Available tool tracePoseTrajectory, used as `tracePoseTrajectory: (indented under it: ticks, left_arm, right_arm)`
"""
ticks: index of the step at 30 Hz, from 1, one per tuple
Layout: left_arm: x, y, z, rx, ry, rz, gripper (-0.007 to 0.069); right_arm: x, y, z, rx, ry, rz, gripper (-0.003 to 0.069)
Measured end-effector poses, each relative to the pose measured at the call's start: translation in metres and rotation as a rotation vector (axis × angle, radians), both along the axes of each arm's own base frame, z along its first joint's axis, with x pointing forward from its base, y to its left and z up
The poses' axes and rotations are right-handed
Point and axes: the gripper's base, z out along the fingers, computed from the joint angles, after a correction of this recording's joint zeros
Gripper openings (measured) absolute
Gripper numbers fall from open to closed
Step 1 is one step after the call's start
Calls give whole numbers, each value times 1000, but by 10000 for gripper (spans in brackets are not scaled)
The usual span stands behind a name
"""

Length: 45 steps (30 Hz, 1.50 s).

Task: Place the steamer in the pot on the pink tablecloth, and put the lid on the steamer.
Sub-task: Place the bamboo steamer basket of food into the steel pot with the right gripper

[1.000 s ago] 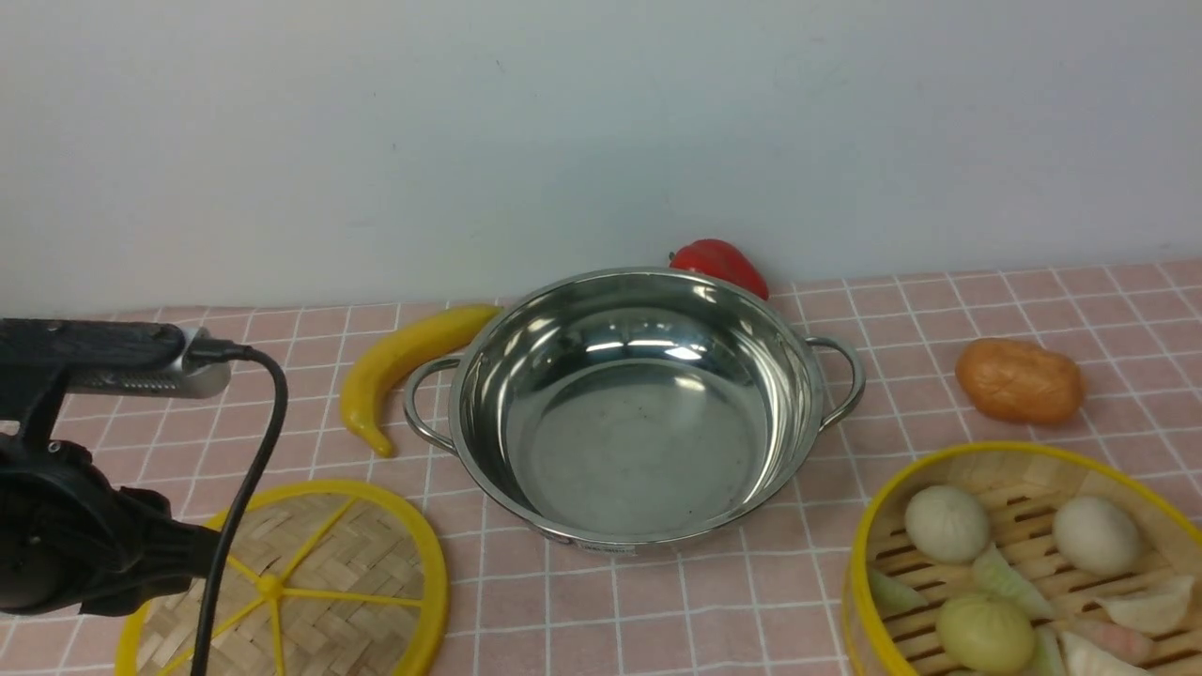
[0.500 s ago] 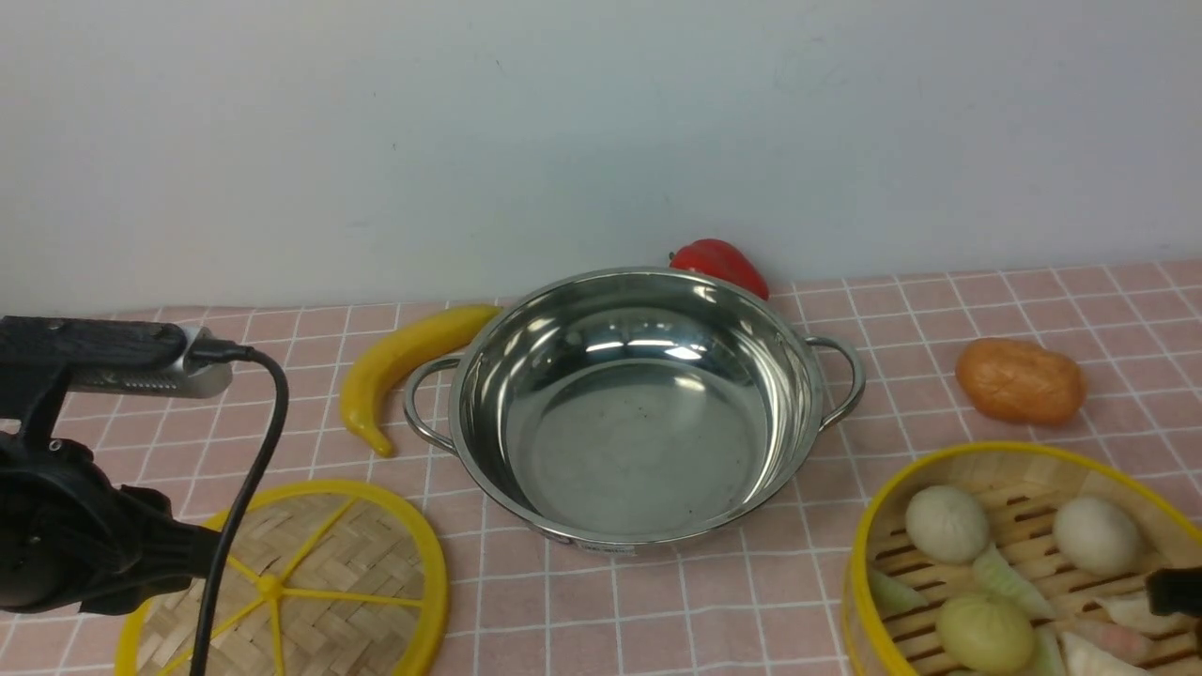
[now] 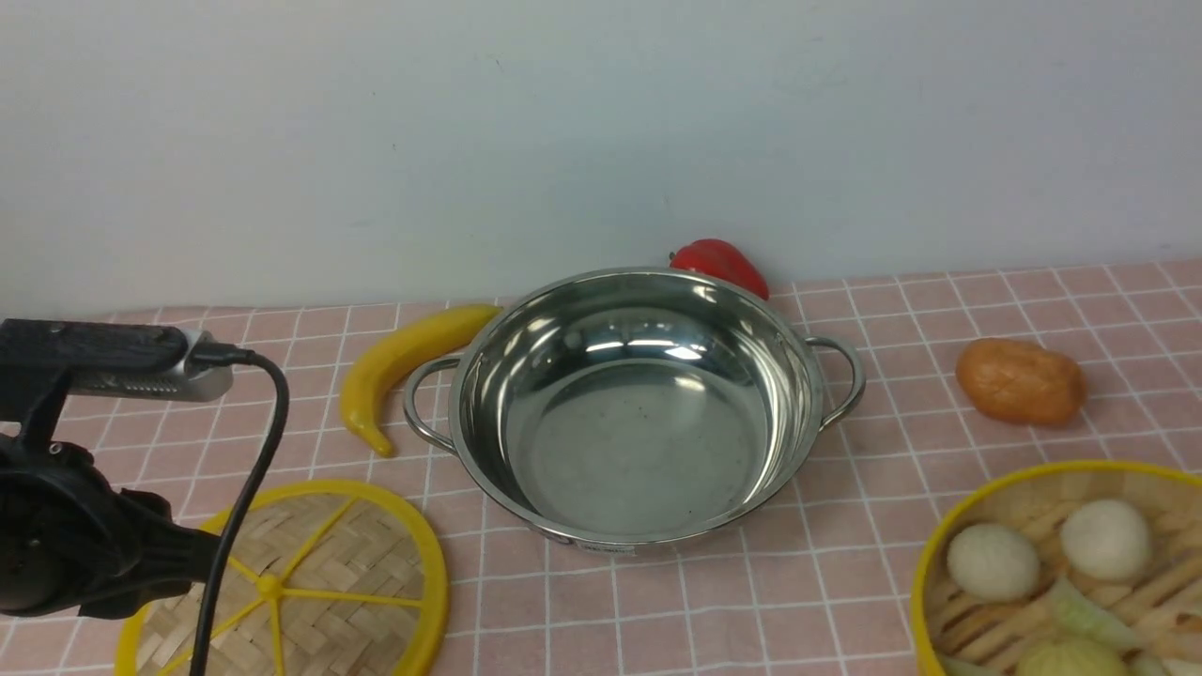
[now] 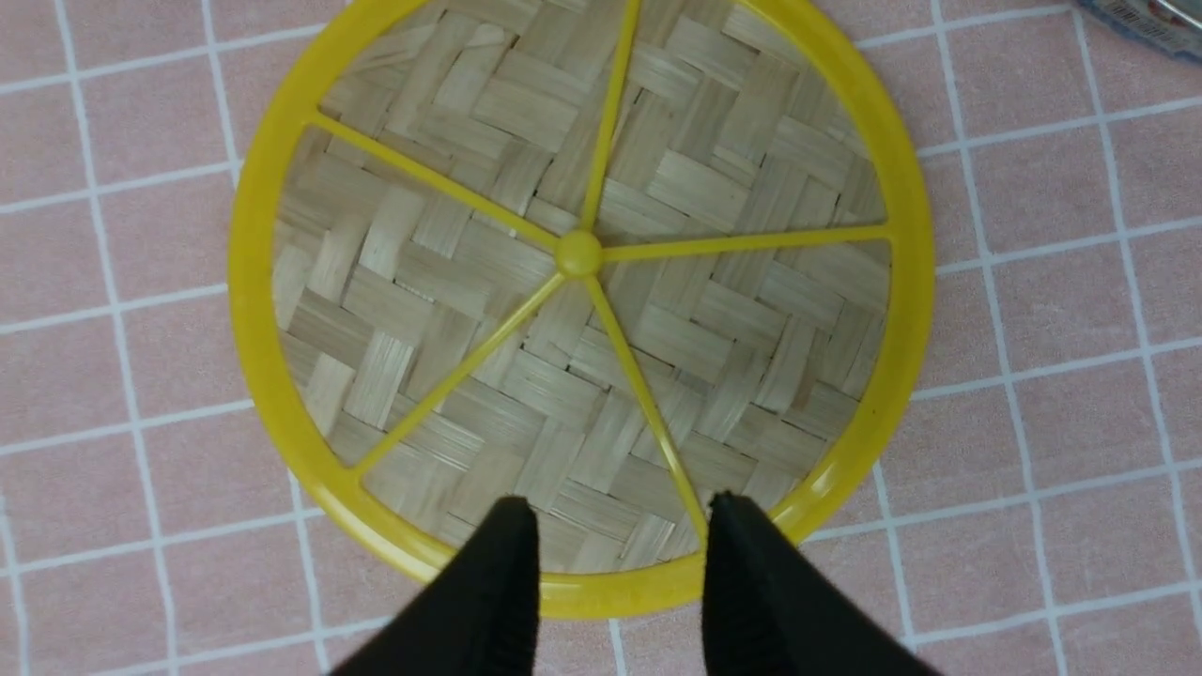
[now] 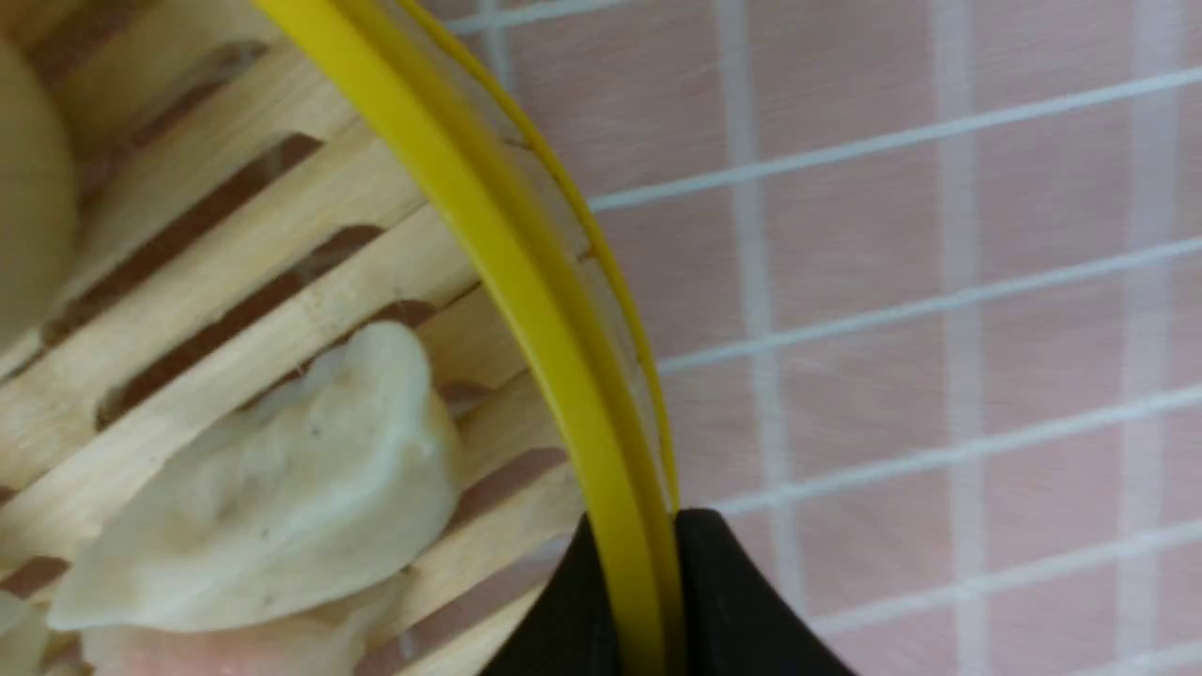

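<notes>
While wide shallow stainless-steel pot (image 3: 648, 469) was seen empty on pink white-gridded tablecloth (image 3: 939, 310), no step was judged complete.

- Round bamboo steamer basket with yellow rim (image 3: 1033, 488), loaded with buns (image 3: 993, 561), was found at 4 o'clock from pot, well apart.
- Right gripper (image 5: 641, 526) was clamped on its rim.
- Flat woven-bamboo lid with yellow spokes (image 3: 310, 563) was seen on cloth at 8 o'clock from pot.
- Left gripper (image 4: 620, 507) was held parted above lid's edge; nothing was grasped.
- Steamer transfer and lid placement were judged outstanding.
</notes>
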Motion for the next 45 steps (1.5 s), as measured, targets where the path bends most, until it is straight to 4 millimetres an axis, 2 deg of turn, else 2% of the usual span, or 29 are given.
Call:
tracePoseTrajectory:
  ticks: [3,6,8,9,11,12,15,17,20,21,24,27,32,38,40,45]
  left_arm:
    - [0,0,0,0,0,0,243]
    - [0,0,0,0,0,0,243]
    - [0,0,0,0,0,0,243]
    - [0,0,0,0,0,0,243]
    - [0,0,0,0,0,0,243]
    - [0,0,0,0,0,0,243]
    - [0,0,0,0,0,0,243]
    - [0,0,0,3,0,-6,243]
    - [0,0,0,3,-1,-7,243]
    - [0,0,0,3,-1,-7,243]
    - [0,0,0,4,-1,-8,243]
    - [0,0,0,4,-1,-8,243]
    - [0,0,0,4,0,-8,243]
    - [1,0,0,5,-7,-10,243]
    - [1,0,0,5,-15,-9,243]
    - [2,0,1,5,-20,-8,243]
  right_arm:
    - [6,4,33,35,-56,30,62]
    - [21,11,64,118,-156,59,62]
    - [30,15,74,160,-189,74,62]
    - [42,21,85,218,-229,85,62]
    - [54,26,88,256,-240,98,62]
    - [73,36,93,279,-257,128,62]
    - [106,58,86,287,-238,186,62]
    - [132,85,80,293,-224,242,62]
    - [152,115,73,296,-213,295,62]
    - [164,136,69,295,-196,330,62]
    - [186,176,61,280,-190,400,62]
    - [207,204,46,261,-205,441,62]
    - [226,222,27,267,-214,441,62]
    - [232,225,7,258,-177,437,62]
    - [235,226,-7,248,-149,435,62]
    - [238,228,-27,241,-107,438,62]
